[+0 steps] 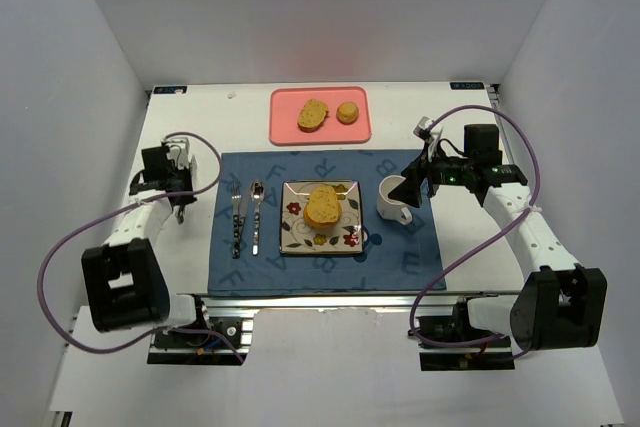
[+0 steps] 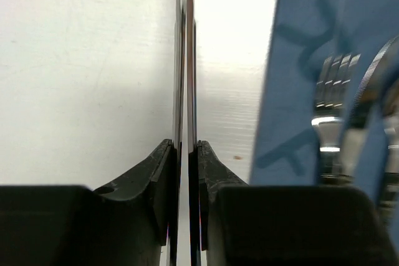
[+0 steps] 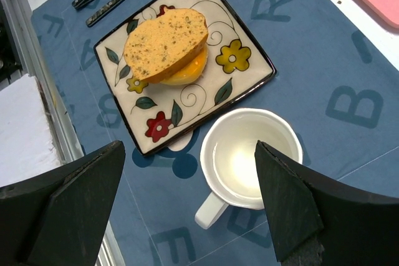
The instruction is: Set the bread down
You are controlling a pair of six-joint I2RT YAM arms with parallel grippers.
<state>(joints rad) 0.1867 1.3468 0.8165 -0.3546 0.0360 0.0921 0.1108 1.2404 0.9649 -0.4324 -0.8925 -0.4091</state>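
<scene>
The left gripper (image 1: 179,209) sits beside the mat (image 1: 390,267), its fingers closed on something thin. The right gripper (image 3: 188,147) hangs wide open over the mug (image 3: 249,154). Beyond it, the bun (image 3: 187,70) lies on the plate (image 3: 187,101) under a slice (image 3: 165,42).

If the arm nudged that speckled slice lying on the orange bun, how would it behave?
The slice probably slides off easily: it lies loose on the rounded, glossy bun. It looks light and fairly stiff, keeping its shape where it overhangs. Being flat, it would likely settle on the plate rather than roll.
</scene>
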